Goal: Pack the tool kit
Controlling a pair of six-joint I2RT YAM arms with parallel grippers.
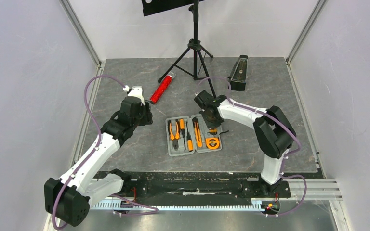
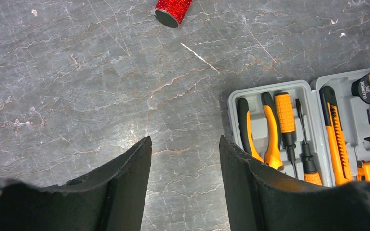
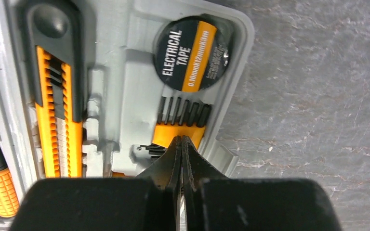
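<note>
2 halves: the grey case (image 1: 178,153) lies wide open and flat on the table (image 1: 144,149), centre near side, between the arms. Its long axis runs left to right, a touch askew.
Tool axis: everything sits crosswise to that, near to far. The pliers (image 1: 174,130) are in the left half, handle ends toward the far side. The fat screwdriver (image 2: 285,113) has its handle far; the thin screwdriver (image 2: 303,144) beside it is reversed, tip far.
Right half: the knife (image 1: 197,134) lies lengthwise by the hinge, with the round tape measure (image 1: 212,143) at the near right corner.
Writing: "ELECTRICAL TAPE" in white on the black-and-orange roll (image 3: 190,53); the smaller print beside it is too fine to read.
Left gripper (image 2: 184,142): jaws apart, nothing between them, over bare table just left of the case.
Right gripper (image 3: 180,144): fingers pressed together, empty, tips over the orange-and-black key holder (image 3: 180,122) beside the roll. Touching or not, cannot tell.
Top view only: the red glittery cylinder (image 1: 162,89) full length, the black metronome (image 1: 238,72), the tripod stand (image 1: 195,48). The right arm covers the case's far right corner here.
Both wrist views: that covered corner, roll and label in plain sight.
</note>
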